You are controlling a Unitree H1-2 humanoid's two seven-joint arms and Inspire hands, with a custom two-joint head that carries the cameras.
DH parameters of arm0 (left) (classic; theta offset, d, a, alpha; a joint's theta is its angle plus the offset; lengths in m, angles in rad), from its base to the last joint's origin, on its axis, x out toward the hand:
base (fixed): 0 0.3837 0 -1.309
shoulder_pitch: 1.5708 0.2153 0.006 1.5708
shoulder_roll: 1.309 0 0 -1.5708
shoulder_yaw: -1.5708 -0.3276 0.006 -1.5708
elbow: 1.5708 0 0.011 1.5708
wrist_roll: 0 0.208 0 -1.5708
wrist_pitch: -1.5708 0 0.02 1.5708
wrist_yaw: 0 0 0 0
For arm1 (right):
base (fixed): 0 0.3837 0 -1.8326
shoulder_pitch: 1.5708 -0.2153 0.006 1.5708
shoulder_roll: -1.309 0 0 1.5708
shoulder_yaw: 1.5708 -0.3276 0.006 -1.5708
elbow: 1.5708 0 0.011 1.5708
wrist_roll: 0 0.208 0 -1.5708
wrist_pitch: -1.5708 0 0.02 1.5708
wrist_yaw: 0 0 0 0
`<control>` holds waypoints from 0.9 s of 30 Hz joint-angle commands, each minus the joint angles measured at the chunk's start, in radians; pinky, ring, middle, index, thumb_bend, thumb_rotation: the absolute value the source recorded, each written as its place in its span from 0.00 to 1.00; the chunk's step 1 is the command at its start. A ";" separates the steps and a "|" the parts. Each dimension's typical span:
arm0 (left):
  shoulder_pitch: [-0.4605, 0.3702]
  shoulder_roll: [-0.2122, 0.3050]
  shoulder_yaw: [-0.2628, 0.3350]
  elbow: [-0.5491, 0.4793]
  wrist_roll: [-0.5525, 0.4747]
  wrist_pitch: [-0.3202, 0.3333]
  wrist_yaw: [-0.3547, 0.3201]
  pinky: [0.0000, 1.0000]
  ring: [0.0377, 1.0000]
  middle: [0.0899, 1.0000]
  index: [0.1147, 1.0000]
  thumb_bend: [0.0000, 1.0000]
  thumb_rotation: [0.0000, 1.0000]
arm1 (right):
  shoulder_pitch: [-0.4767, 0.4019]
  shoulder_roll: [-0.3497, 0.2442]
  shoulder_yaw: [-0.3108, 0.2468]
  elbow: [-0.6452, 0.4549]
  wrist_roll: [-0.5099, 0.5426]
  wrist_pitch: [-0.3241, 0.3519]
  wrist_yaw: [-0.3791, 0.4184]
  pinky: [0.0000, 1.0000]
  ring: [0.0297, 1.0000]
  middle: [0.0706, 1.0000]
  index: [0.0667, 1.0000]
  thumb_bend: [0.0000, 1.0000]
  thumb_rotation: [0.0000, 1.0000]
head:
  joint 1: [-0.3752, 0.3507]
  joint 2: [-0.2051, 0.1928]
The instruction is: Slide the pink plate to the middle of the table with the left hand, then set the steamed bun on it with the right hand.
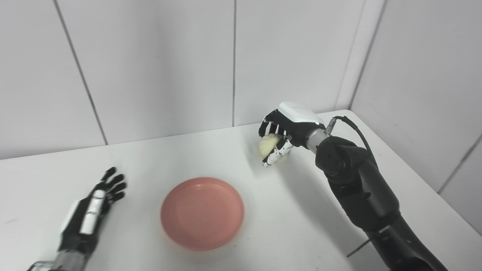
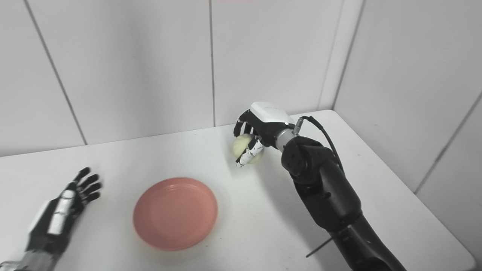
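Two hands are over the white desk (image 1: 339, 226). Nearest, the left hand (image 1: 92, 210) lies flat, fingers apart, holding nothing. Just beside it sits the pink plate (image 1: 202, 213) near the middle. Farther back, the right hand (image 1: 280, 137) is wrapped around the bun (image 1: 266, 145), up off the desk.

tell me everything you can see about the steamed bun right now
The steamed bun is a small, round, pale yellowish-white lump with a smooth, soft-looking surface. The right hand is closed around it, dark fingers over its top and a white-and-black thumb across its front, so part of it is hidden. It is beyond and to the right of the pink plate, not over it. It is held up off the table.
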 commanded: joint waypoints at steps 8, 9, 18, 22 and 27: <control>0.124 -0.088 -0.065 0.033 0.049 0.057 0.074 0.89 0.90 0.92 0.94 0.51 1.00 | -0.111 0.072 0.124 -0.015 0.035 -0.024 0.001 0.32 0.38 0.42 0.50 0.52 0.00 | 0.130 0.000; 0.123 -0.091 -0.069 0.032 0.054 0.059 0.080 0.89 0.90 0.92 0.94 0.51 1.00 | -0.116 0.080 0.138 -0.014 0.032 -0.023 0.002 0.31 0.38 0.42 0.50 0.52 0.00 | 0.140 0.000; 0.112 -0.114 -0.088 0.030 0.074 0.083 0.118 0.89 0.90 0.93 0.94 0.50 1.00 | -0.139 0.155 0.220 0.003 0.023 -0.020 0.002 0.28 0.36 0.39 0.51 0.52 0.00 | 0.201 0.011; 0.110 -0.120 -0.092 0.019 0.076 0.099 0.126 0.88 0.90 0.93 0.94 0.48 1.00 | -0.143 0.167 0.267 0.002 0.001 -0.024 0.016 0.26 0.33 0.38 0.50 0.52 0.00 | 0.213 0.016; 0.112 -0.123 -0.098 0.006 0.080 0.109 0.130 0.88 0.90 0.93 0.94 0.48 1.00 | -0.132 0.194 0.279 0.015 0.027 -0.014 0.021 0.26 0.33 0.37 0.50 0.52 0.00 | 0.222 0.023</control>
